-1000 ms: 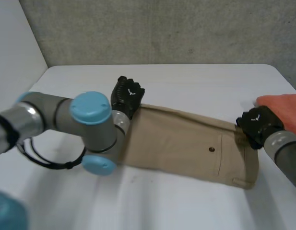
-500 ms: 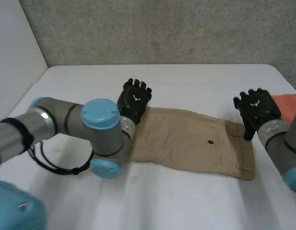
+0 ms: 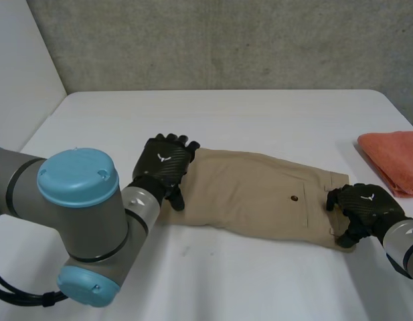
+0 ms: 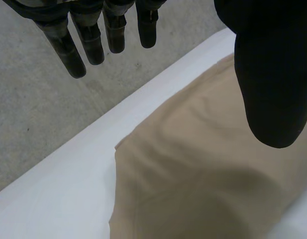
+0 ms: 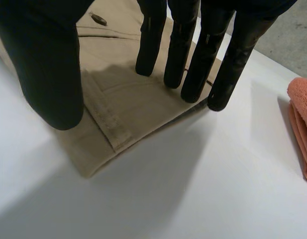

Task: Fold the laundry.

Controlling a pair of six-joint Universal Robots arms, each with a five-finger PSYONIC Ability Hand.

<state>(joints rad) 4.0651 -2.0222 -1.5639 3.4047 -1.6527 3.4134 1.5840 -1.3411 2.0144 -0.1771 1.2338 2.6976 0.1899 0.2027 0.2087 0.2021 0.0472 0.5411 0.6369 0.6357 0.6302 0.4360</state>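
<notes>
Both empty, left fingers straight, right fingers partly curled: left hand is at the khaki trousers' nine-o'clock end, right hand over their three-o'clock waistband. Pinching one layer could skew the fold.

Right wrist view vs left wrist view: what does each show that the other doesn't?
Right wrist view: the waistband end of the tan trousers, its button, the orange towel, the right robot hand open over that end. Left wrist view: the trousers' plain end, grey concrete past the table edge, the left robot hand open. Both: trousers lying on the white table.
</notes>
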